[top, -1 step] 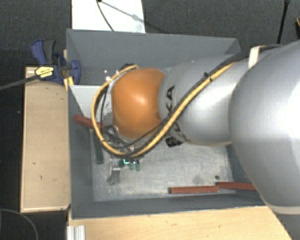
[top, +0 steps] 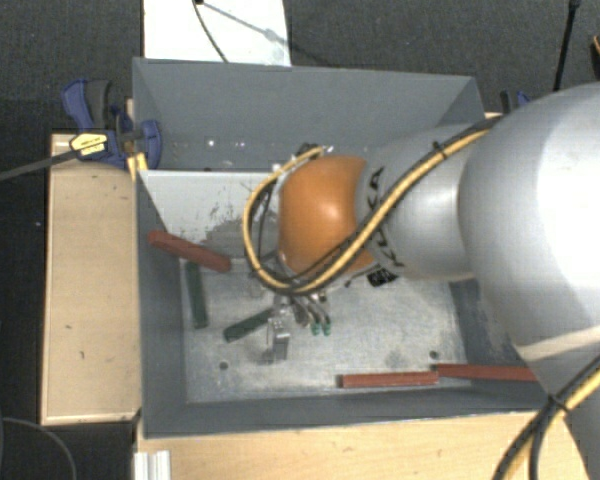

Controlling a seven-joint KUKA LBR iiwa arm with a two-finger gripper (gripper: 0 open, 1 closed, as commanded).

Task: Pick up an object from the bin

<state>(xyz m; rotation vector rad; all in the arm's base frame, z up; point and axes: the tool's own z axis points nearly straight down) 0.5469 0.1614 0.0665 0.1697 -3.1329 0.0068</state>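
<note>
A short dark green stick (top: 244,327) is seen lying flat, left of middle. It is slanted, the right end farther.

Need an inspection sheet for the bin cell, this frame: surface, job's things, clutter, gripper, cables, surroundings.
Surface: grey metal bin, floor scuffed with whitish marks.
Job's things: reddish-brown stick at the floor's upper left; dark bar just below it; dark stick and small grey piece nearest the gripper; front stick and right stick, both reddish, along the near wall.
Clutter: nothing seen.
Grippers: gripper low over the floor's middle, beside the dark stick; whether it holds anything cannot be told.
Cables: yellow and black cables loop round the orange wrist cover.
Surroundings: dark floor; black cable at left.
</note>
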